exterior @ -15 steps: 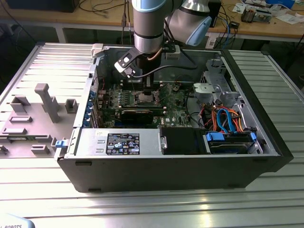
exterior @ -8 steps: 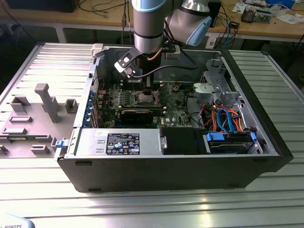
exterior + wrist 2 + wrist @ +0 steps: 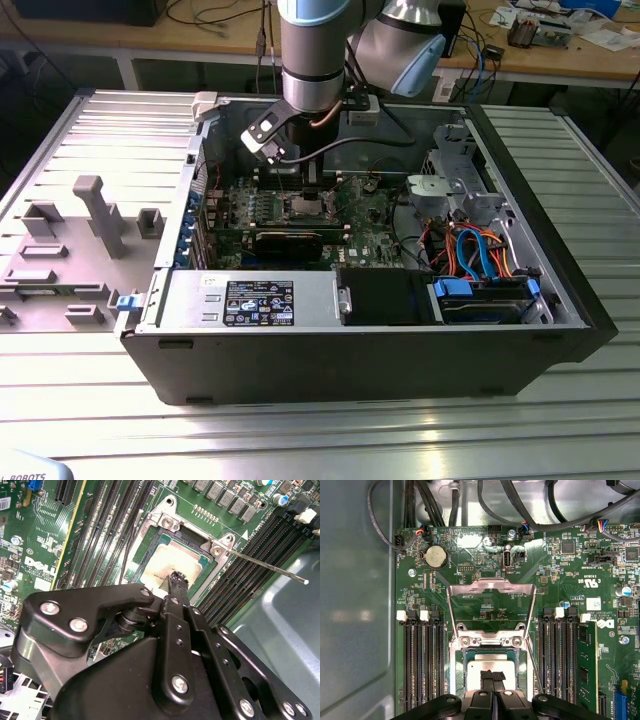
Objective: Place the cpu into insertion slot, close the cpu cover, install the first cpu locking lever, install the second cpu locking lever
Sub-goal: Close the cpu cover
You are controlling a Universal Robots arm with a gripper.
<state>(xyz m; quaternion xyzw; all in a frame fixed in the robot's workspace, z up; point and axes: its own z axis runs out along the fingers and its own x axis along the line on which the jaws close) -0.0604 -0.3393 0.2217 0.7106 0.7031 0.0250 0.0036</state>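
**CPU [image 3: 492,664] in socket, cover up, fingers shut over it**

Exterior view: Open PC case [image 3: 560,300] lies on a ribbed metal table [image 3: 320,430]. The UR arm [image 3: 315,50] reaches down into it from the far side. The gripper [image 3: 300,185] hangs low over the motherboard [image 3: 375,215], just behind a long black expansion card [image 3: 290,241]. Can't tell the finger state from here. A grey fixture tray [image 3: 80,240] sits outside the case at the exterior view's left. A drive bay w/ blue and orange cables [image 3: 480,255] is at the exterior view's right.

Second wrist view: The gripper [image 3: 177,577] has black linkage fingers pressed together w/ nothing between them. The tip is right over one edge of the CPU [image 3: 170,560]; can't tell if it touches. The chip lies flat inside the insertion slot [image 3: 150,535], its silver rim showing round it. One thin locking lever [image 3: 265,567] juts out unlatched, away from the socket and over the black memory slots [image 3: 240,575].

First wrist view: The gripper [image 3: 492,676] has its pads closed on each other, at the near edge of the chip. The chip sits square in the insertion slot [image 3: 492,641]. The cpu cover [image 3: 492,585] stands swung open on its hinge, w/ green board visible through its window. The locking lever [image 3: 535,667] is raised beside the socket. Memory slots [image 3: 422,665] flank both sides, and a coin cell [image 3: 436,556] sits farther up the board.
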